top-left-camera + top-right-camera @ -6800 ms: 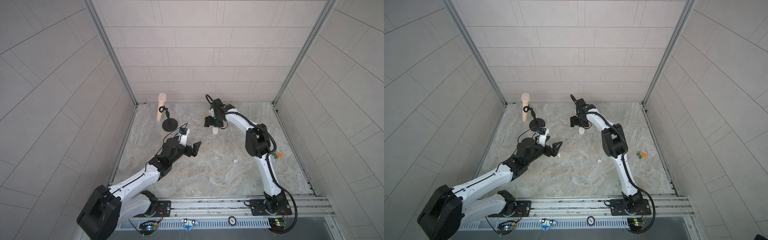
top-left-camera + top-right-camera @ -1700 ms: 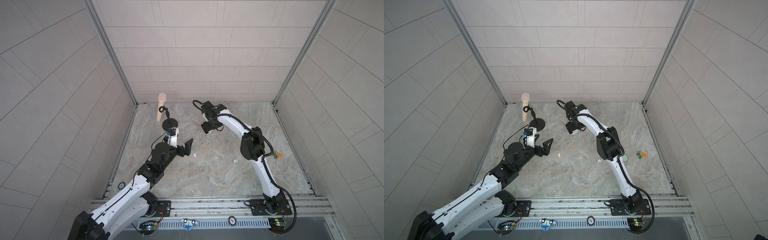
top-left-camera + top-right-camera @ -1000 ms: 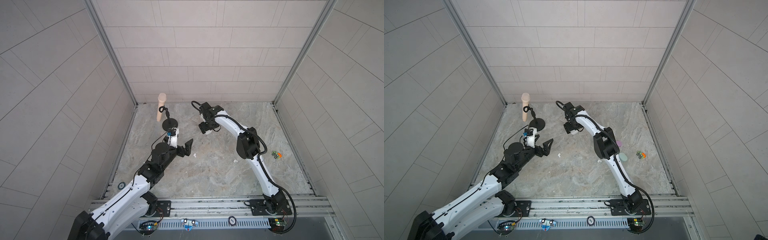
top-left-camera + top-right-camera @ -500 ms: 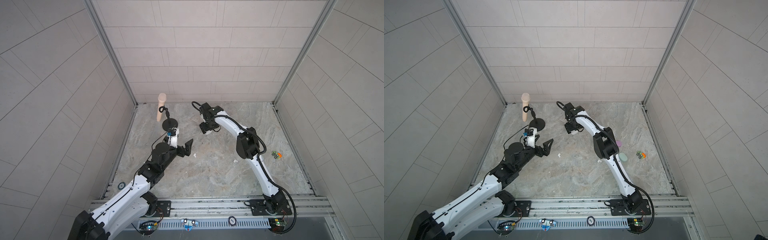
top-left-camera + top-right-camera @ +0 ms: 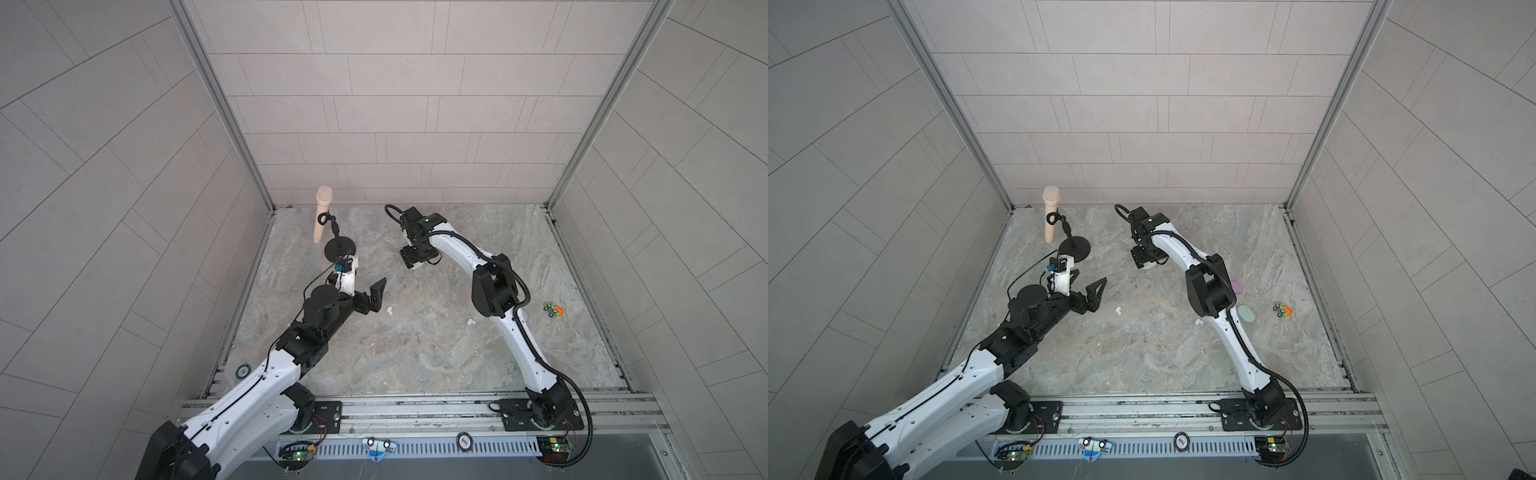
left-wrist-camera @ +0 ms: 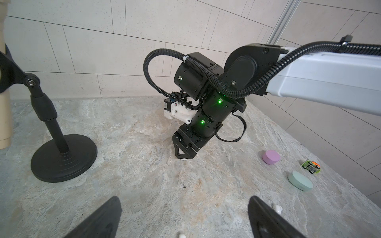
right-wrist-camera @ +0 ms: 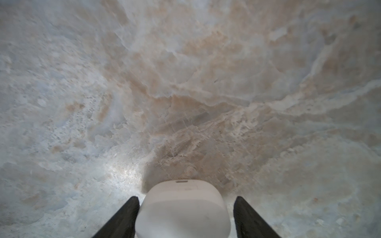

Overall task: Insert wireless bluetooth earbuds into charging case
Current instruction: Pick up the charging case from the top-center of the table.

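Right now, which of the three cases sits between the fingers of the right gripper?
The white case, flanked by the fingers of the right gripper. The lilac case and the mint green case lie free on the table.

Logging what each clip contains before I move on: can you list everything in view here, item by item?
white charging case: one, white, on the table between the right gripper's fingers
lilac case: one, lilac, right half of the table
mint case: one, mint green, just beside the lilac case
earbuds: two seen, white, loose on the table; one near the left gripper, one near the mint case
toy car: one, green and orange, near the right edge
microphone: one, beige, on a black stand, far left corner
table: one, marbled grey-beige
left gripper: open, empty
right gripper: open, straddling the white charging case
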